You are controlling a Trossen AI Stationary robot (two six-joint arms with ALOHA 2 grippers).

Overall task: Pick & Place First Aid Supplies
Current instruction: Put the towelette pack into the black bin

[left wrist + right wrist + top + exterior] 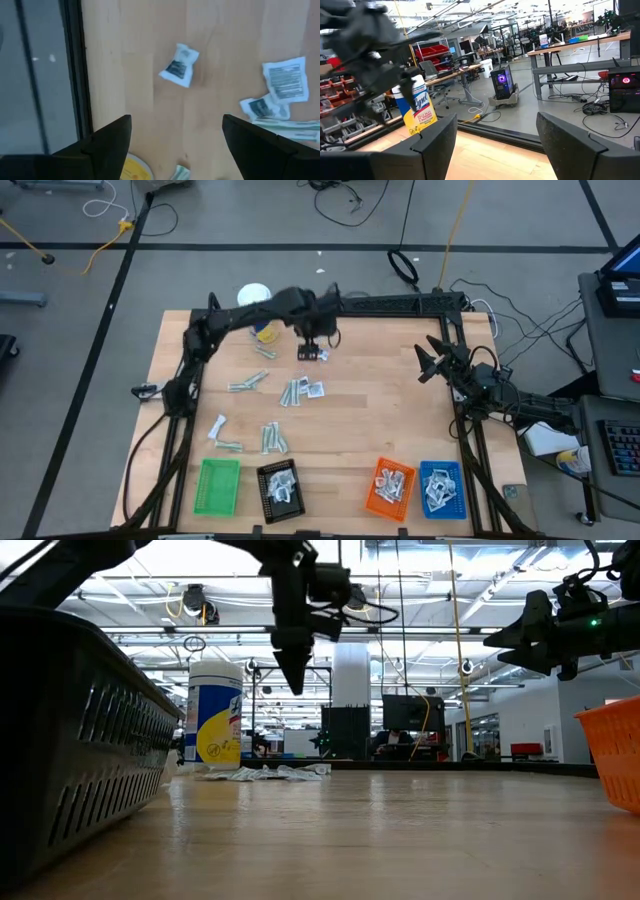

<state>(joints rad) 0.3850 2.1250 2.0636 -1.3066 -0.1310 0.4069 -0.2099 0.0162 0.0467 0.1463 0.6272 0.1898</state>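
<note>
The first aid supplies lie loose on the wooden table: a white-and-blue sachet (312,354) (179,66) at the far middle, more sachets and pale strips (300,390) (284,80) nearer, and further groups (250,383) (272,438) (218,425) to the left. My left gripper (318,337) (175,145) (291,665) hangs open above the table, pointing down, beside the lone sachet, with nothing between its fingers. At the table's right edge, my right gripper (430,361) (495,145) waits open and raised.
A white bottle with a yellow label (257,308) (215,715) stands at the far left, partly under my left arm. Along the near edge stand a green tray (217,486), a black tray (280,489), an orange tray (390,486) and a blue tray (441,486), three of them holding packets.
</note>
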